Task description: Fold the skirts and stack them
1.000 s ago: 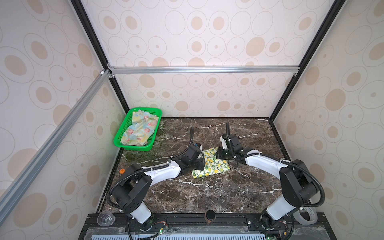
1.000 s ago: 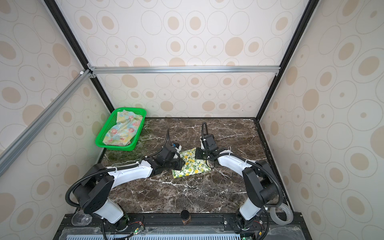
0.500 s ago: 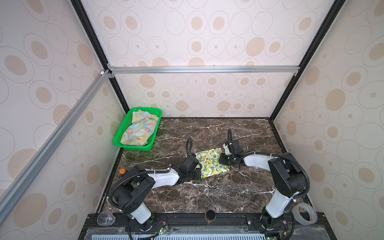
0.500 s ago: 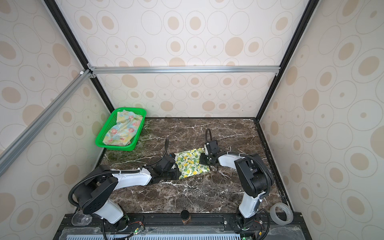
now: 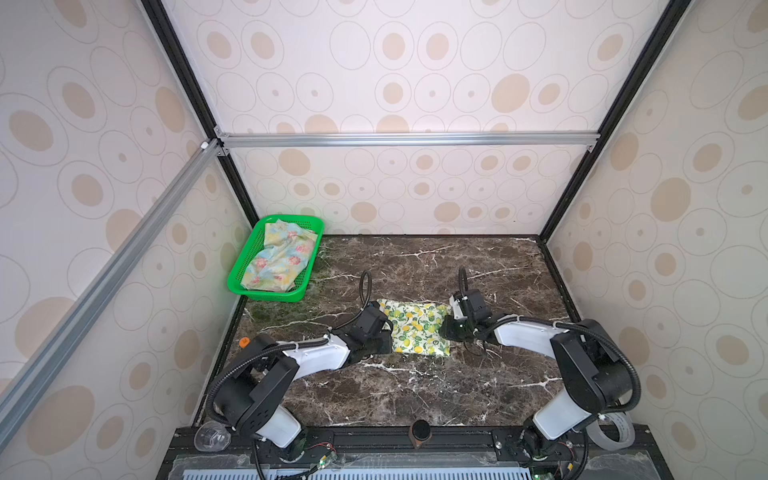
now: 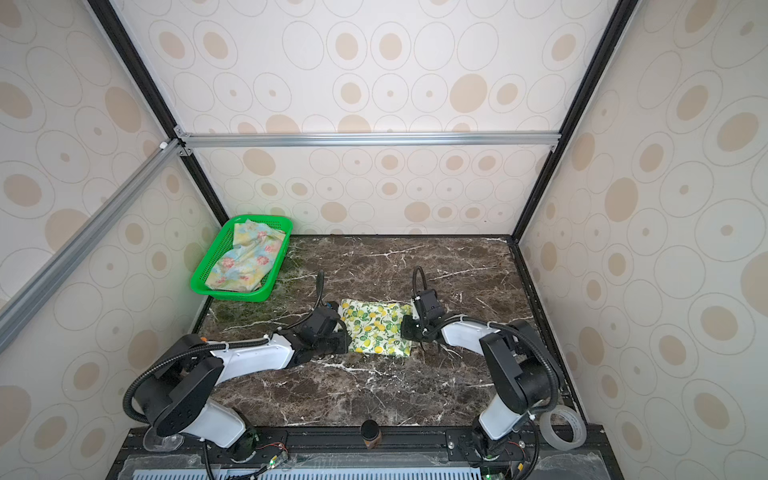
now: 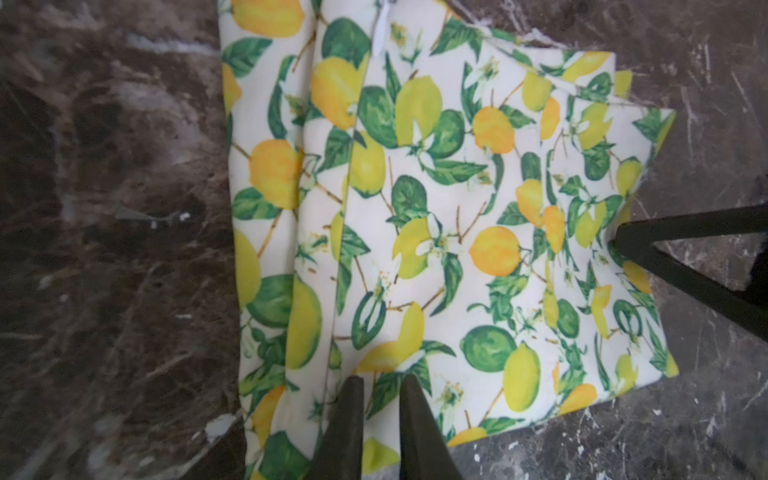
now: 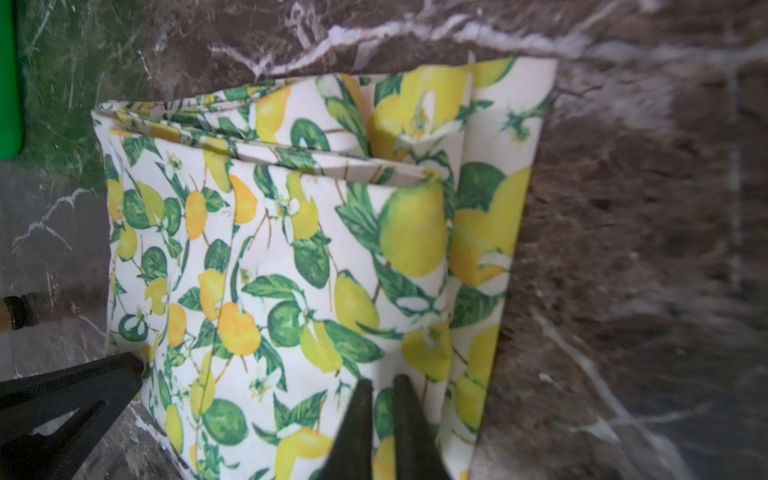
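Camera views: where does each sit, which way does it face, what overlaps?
Top views: stereo pair high at the front, looking down and back over the table; both arms, left hand, right hand, lemon skirt, green basket holding the floral skirt.
Left wrist: on the left arm, looking past its own fingers at the lemon skirt; the right hand's finger intrudes.
Right wrist: on the right arm, facing the same skirt from the opposite side; the left hand's finger shows.
Shared: all four show the lemon skirt.

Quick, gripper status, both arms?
Left gripper: jaws a narrow gap apart at the lemon skirt; grip cannot be told.
Right gripper: jaws a narrow gap apart over the same skirt; grip cannot be told.
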Motion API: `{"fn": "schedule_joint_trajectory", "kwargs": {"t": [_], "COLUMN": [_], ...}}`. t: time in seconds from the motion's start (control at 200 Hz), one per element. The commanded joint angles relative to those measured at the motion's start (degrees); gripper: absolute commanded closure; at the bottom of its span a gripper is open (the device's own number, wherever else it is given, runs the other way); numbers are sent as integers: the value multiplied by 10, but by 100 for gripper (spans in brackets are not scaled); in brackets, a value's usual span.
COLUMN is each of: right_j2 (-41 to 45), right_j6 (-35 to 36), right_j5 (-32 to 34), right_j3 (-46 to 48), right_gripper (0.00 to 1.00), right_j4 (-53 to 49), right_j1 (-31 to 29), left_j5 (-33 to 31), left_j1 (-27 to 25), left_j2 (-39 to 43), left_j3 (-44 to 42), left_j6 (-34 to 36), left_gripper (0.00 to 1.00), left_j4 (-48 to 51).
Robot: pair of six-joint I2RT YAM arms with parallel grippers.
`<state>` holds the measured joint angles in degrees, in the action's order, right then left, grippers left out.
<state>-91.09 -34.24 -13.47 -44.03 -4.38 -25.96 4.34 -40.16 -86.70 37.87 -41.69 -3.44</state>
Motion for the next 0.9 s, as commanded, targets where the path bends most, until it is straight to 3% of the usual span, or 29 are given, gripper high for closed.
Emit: {"fn": "schedule_joint_trajectory", "kwargs": {"t": [0.0, 0.085, 0.31, 0.67, 0.895], "right_j2": [45, 58, 41, -12, -24], "right_j6": [25, 37, 32, 20, 13], "right_j5": [-13, -17, -31, -32, -21], "right_j3": [-18, -14, 11, 15, 20], "right_gripper": [53, 47, 47, 52, 58], "right_j4": [-67, -93, -79, -40, -27], "right_j1": [14, 19, 21, 21, 21], "left_j5": [-3, -6, -6, -1, 11], "left_j1": [-5, -5, -5, -5, -5], "left_j2": [40, 65, 78, 55, -2], "left_j3": [-7, -17, -27, -29, -26], "left_j6": [32, 34, 35, 33, 40], "left_gripper": [80, 79, 78, 78, 80], "left_j4": [-2, -19, -43, -55, -80]}}
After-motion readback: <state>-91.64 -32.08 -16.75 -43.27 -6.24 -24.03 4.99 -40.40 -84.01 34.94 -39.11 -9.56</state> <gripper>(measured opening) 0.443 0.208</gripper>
